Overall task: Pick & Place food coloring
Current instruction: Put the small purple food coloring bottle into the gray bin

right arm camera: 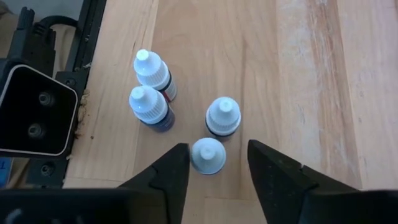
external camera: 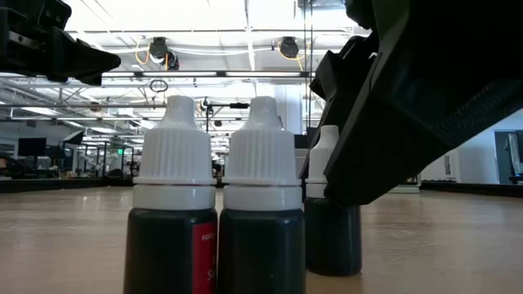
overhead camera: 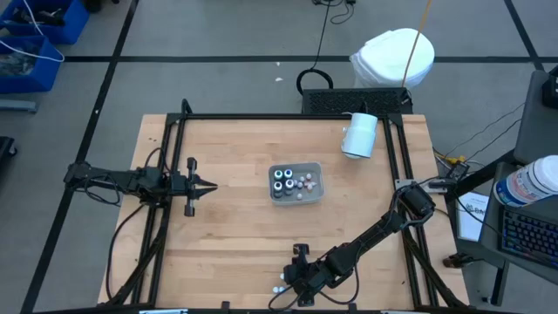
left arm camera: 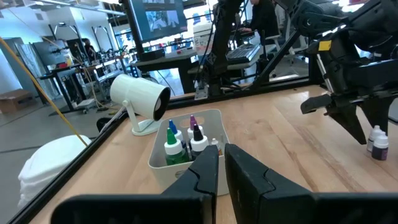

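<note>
Several small dark food coloring bottles with white caps stand upright on the wood close to the table's near edge, also seen in the low view. My right gripper slants down over them and is open, one finger on either side of the nearest bottle's white cap; a gap shows beside the cap. More bottles with coloured tips stand in the grey tray at mid-table. My left gripper hangs shut and level left of the tray, holding nothing.
A white cylinder lies at the table's far right, beyond the tray. The table's black frame rail runs close beside the bottles at the near edge. Bare wood lies between the tray and the near edge.
</note>
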You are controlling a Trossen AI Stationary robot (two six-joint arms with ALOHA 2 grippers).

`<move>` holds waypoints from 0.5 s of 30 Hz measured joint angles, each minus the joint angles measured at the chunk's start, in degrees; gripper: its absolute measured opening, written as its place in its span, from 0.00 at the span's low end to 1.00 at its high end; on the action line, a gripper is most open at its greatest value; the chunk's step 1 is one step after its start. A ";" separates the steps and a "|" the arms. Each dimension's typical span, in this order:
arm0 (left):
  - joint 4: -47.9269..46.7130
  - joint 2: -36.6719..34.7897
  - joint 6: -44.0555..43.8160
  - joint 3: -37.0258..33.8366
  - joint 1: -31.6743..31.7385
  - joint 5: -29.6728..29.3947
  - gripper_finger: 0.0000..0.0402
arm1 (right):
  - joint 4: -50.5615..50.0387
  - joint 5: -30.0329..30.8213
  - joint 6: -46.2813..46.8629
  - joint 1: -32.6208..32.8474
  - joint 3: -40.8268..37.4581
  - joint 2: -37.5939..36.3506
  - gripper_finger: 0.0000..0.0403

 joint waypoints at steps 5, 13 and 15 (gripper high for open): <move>-0.06 0.00 0.00 0.00 -0.01 0.00 0.09 | -0.02 -0.02 -0.37 0.02 0.00 0.00 0.26; -1.38 0.02 -0.02 -0.02 0.00 -0.02 0.09 | 0.00 -0.02 -2.36 0.07 0.00 -0.07 0.12; -1.36 0.02 -0.02 -0.02 0.00 -0.02 0.09 | -0.84 -0.01 -2.38 0.07 0.00 -0.54 0.12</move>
